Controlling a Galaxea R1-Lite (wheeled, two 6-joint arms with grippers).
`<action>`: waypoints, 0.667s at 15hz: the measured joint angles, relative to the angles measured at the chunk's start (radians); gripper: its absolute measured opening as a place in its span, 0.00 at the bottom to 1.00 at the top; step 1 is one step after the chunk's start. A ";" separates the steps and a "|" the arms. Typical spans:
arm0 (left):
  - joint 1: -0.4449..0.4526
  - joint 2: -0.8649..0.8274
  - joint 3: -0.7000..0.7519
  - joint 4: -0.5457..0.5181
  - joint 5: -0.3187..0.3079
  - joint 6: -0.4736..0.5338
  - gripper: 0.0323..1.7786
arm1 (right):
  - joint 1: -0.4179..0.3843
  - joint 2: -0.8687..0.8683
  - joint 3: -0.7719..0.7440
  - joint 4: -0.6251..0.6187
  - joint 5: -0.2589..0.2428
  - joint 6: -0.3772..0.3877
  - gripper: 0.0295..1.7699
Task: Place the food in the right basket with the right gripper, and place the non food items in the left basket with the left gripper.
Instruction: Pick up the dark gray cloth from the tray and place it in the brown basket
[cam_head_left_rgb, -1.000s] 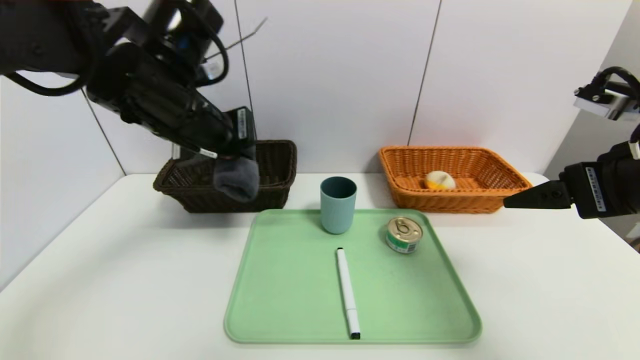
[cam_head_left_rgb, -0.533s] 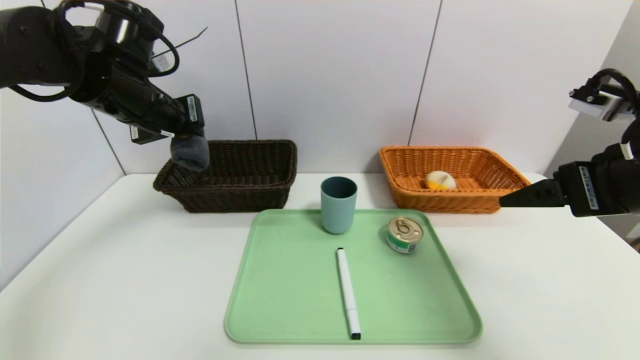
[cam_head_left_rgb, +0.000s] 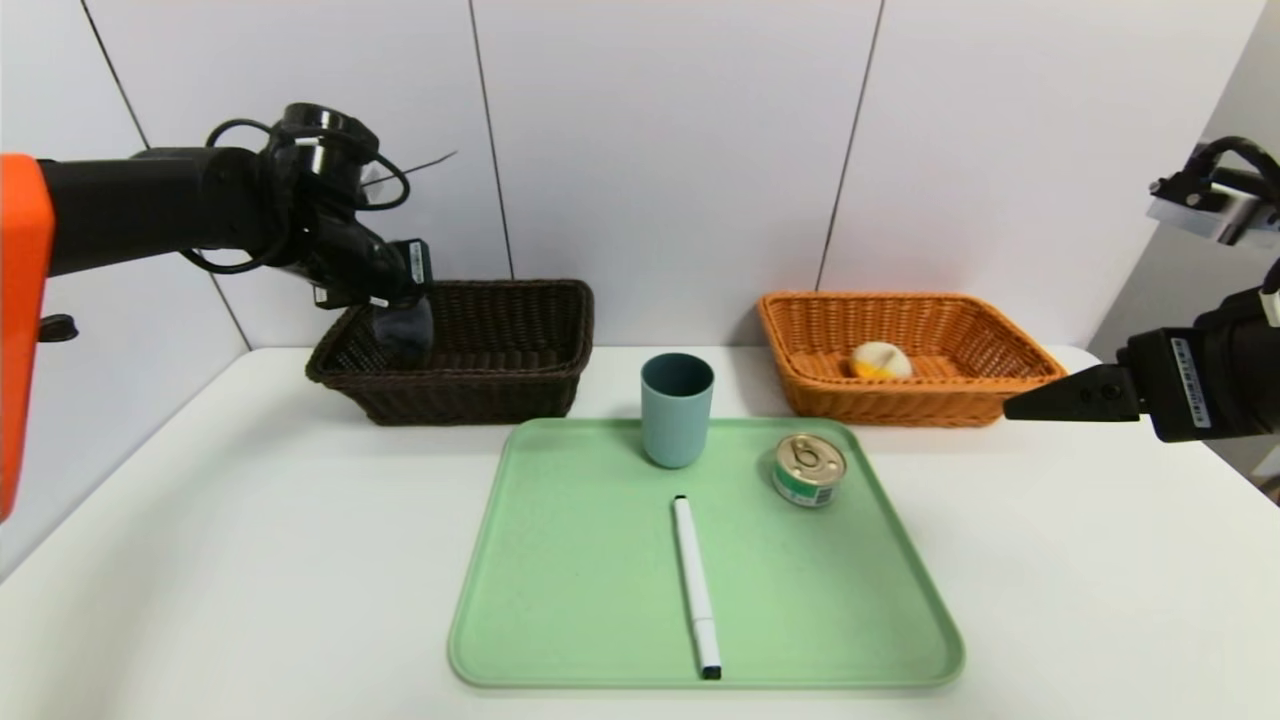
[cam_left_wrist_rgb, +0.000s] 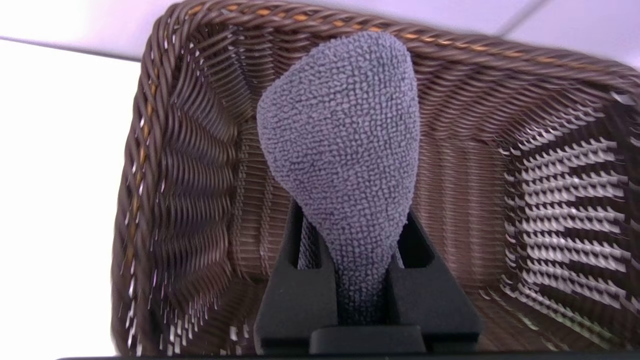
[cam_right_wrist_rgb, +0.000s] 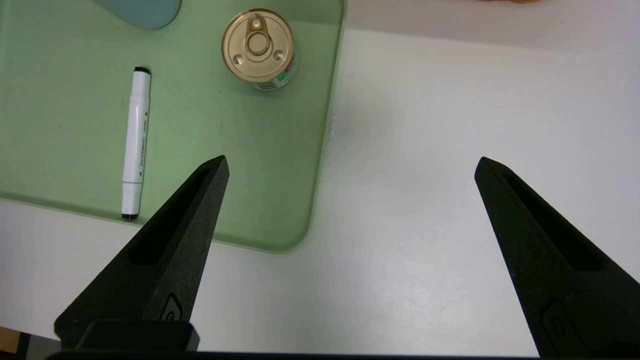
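Broadly, a white surface (cam_head_left_rgb: 250, 560) carries everything, with a green tray (cam_head_left_rgb: 800, 620) lying in the middle of its near part. Behind the tray, toward the wall, stand two woven baskets well apart: a dark brown basket (cam_head_left_rgb: 500, 385) on the left and an orange basket (cam_head_left_rgb: 900, 400) on the right. In the orange one lies a pale rounded food (cam_head_left_rgb: 879, 360) with a yellow-orange patch; what it is cannot be told at this range.

On the tray a blue-green cup (cam_head_left_rgb: 677, 410) stands upright at the far edge, a can (cam_head_left_rgb: 808, 468) with a gold pull-tab lid sits to its right near the tray's right edge, and a white marker (cam_head_left_rgb: 695, 585) lies lengthwise in the middle, its black tip toward the near rim.

Over the left end of the brown basket hangs the left pincer (cam_left_wrist_rgb: 362, 280), clamped on a grey sock (cam_left_wrist_rgb: 345, 150). The sock hangs down inside the basket's walls, though whether it touches the bottom is hard to tell.

At the right side, above bare surface beside the tray, the right pincer (cam_right_wrist_rgb: 350, 165) hovers with its fingers spread wide apart and holding nothing.
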 joint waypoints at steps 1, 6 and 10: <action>0.005 0.020 -0.001 -0.003 0.000 0.001 0.13 | 0.001 -0.003 0.003 0.000 0.000 0.001 0.96; 0.037 0.087 -0.002 -0.034 0.002 0.010 0.31 | 0.014 -0.023 0.015 0.000 0.002 -0.001 0.96; 0.041 0.094 -0.003 -0.068 0.005 0.008 0.57 | 0.034 -0.026 0.017 0.000 0.002 0.000 0.97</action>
